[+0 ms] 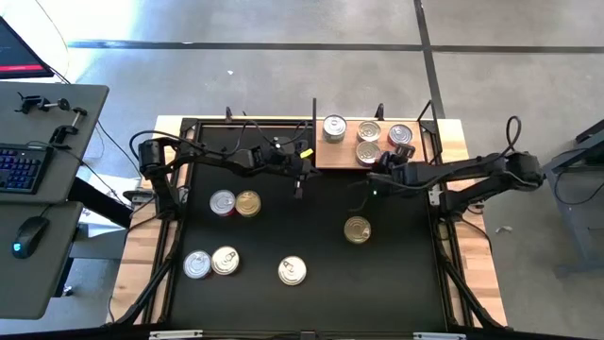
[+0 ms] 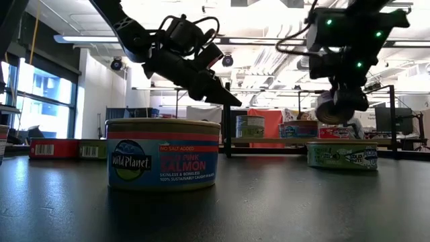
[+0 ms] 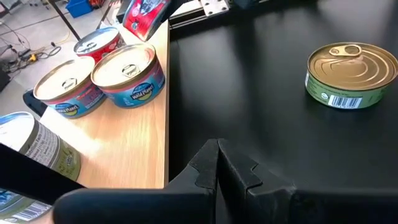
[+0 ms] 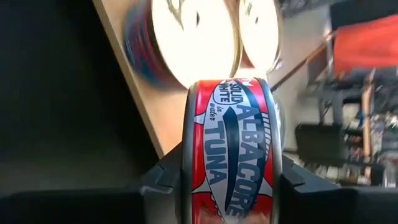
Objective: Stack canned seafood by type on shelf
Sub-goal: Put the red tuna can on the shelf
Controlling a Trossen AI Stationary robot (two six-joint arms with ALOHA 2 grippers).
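The light-brown wooden shelf (image 1: pixel 344 156) lies at the mat's far edge and carries several tins (image 1: pixel 369 130), each standing on its base. More tins stand on the black mat: a pair (image 1: pixel 236 202), another pair (image 1: pixel 210 263), a single one (image 1: pixel 293 272) and a gold-lidded green one (image 1: pixel 357 229). My right gripper (image 1: pixel 379 175) hovers at the shelf's near edge, shut on a red albacore tuna tin (image 4: pixel 230 124). My left gripper (image 1: pixel 300 184) is shut and holds nothing. It hangs above the mat just left of the shelf (image 3: pixel 137 143). My right gripper pinches the red tuna tin between its two fingers (image 4: pixel 163 180), one on each flat face. The tin stands on edge with its labelled side wall (image 4: pixel 239 155) facing the wrist camera. It is lifted clear (image 2: pixel 334 107) above the shelf's near edge.
Black frame posts (image 1: pixel 314 113) stand at the shelf's left end and along the mat's far edge. The middle of the mat between the two arms holds the single tin and the green one. A desk with a keyboard (image 1: pixel 24 165) and a mouse stands to the left of the table.
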